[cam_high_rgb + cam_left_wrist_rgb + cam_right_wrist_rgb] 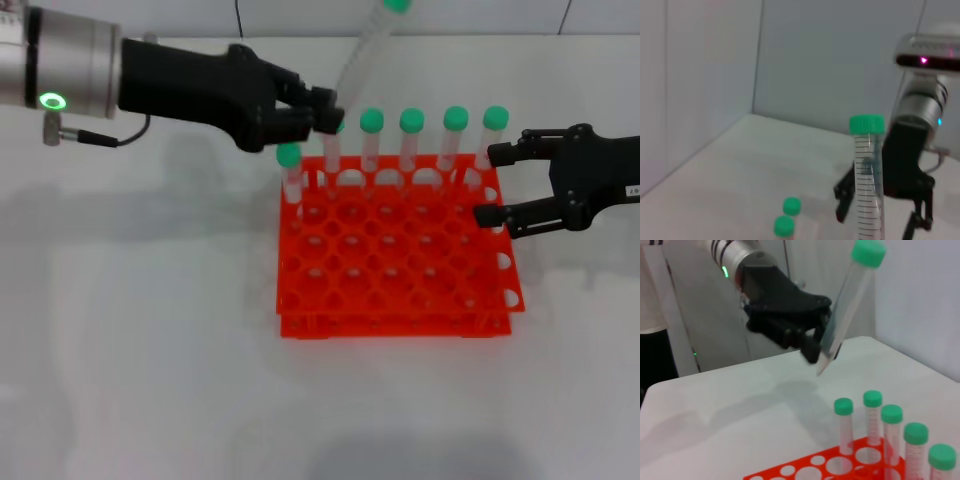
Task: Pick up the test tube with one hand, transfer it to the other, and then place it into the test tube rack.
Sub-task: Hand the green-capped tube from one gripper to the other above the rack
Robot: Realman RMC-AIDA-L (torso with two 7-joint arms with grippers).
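Test tube [362, 55]: held aloft, tilted, near its lower end by left pincer [325, 112], beyond test tube rack [396, 255]. Right pincer [492, 185] spread, beside rack. Slippage judged possible at handover, grip being low.

- Below our left gripper [325, 110], which grips the tube [362, 55] near its lower end, stands the rack's [400, 300] far row of capped tubes [412, 140], closing the straight way down.
- One more capped tube [290, 175] stands just beneath that gripper, at the rack's left edge, just in front of the far row.
- Between our left gripper and our right gripper [490, 185], the caps fill the gap.
- Nearer to us than both grippers, the rack's holes lie open from above.
- The table [140, 350] under our left arm is bare.
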